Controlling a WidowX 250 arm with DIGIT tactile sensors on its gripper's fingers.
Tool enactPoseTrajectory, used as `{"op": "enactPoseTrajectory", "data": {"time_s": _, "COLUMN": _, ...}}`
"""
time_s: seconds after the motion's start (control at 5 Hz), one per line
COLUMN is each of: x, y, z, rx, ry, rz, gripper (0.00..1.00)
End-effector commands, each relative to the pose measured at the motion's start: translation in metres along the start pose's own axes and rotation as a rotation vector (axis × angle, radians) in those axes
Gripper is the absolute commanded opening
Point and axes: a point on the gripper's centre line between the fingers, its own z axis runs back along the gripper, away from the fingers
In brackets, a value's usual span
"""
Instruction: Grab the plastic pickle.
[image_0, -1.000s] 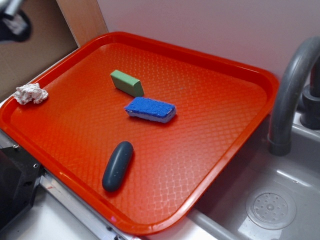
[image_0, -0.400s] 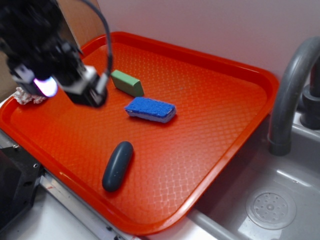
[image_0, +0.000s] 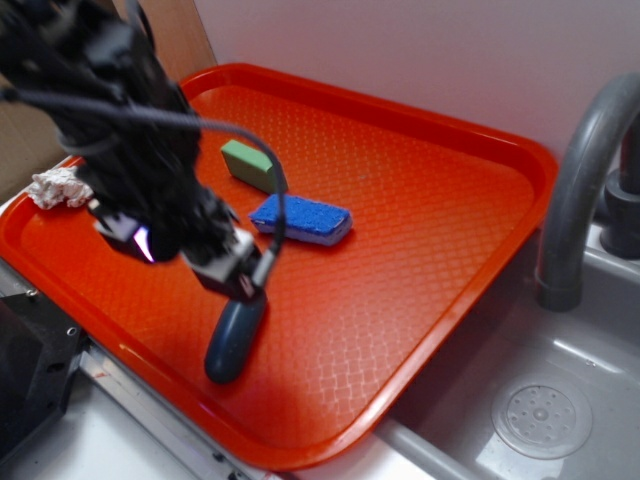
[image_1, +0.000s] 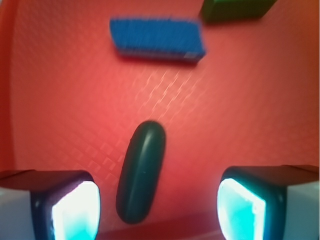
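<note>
Orange-red plastic tray (image_0: 430, 190) took up most of the shot, sitting next to a grey sink (image_0: 560, 400) with one curved faucet (image_0: 575, 190). On it I counted one blue sponge (image_1: 157, 39), one green wedge block (image_1: 237, 9), one plastic pickle (image_1: 141, 170), plus one crumpled white scrap (image_0: 55, 185) way off by the tray's rim behind the arm.

The gripper (image_1: 157, 207) was spread wide, hovering just above the tray, and in the wrist view the pickle lay between its two fingers (image_1: 75, 207), closer to the left one and not touching either. Pickle looked smooth, dark grey-teal, capsule-shaped with rounded ends. Its long axis ran roughly away from the gripper, toward the sponge, tipped slightly right at the far end. Sponge was ahead of the gripper, green block further ahead and right.
</note>
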Motion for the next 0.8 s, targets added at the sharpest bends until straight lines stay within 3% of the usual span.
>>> {"op": "enactPoseTrajectory", "data": {"time_s": 0.0, "x": -0.0062, "y": -0.0144, "z": -0.0472, "rx": 0.045, "ry": 0.044, "rz": -0.056, "gripper": 1.0}}
{"op": "enactPoseTrajectory", "data": {"time_s": 0.2, "x": -0.0069, "y": -0.0141, "z": -0.0541, "rx": 0.038, "ry": 0.065, "rz": -0.063, "gripper": 1.0}}
{"op": "enactPoseTrajectory", "data": {"time_s": 0.4, "x": -0.0093, "y": -0.0142, "z": -0.0533, "rx": 0.093, "ry": 0.017, "rz": -0.072, "gripper": 0.0}}
{"op": "enactPoseTrajectory", "data": {"time_s": 0.6, "x": -0.0099, "y": -0.011, "z": -0.0502, "rx": 0.106, "ry": 0.009, "rz": -0.078, "gripper": 0.0}}
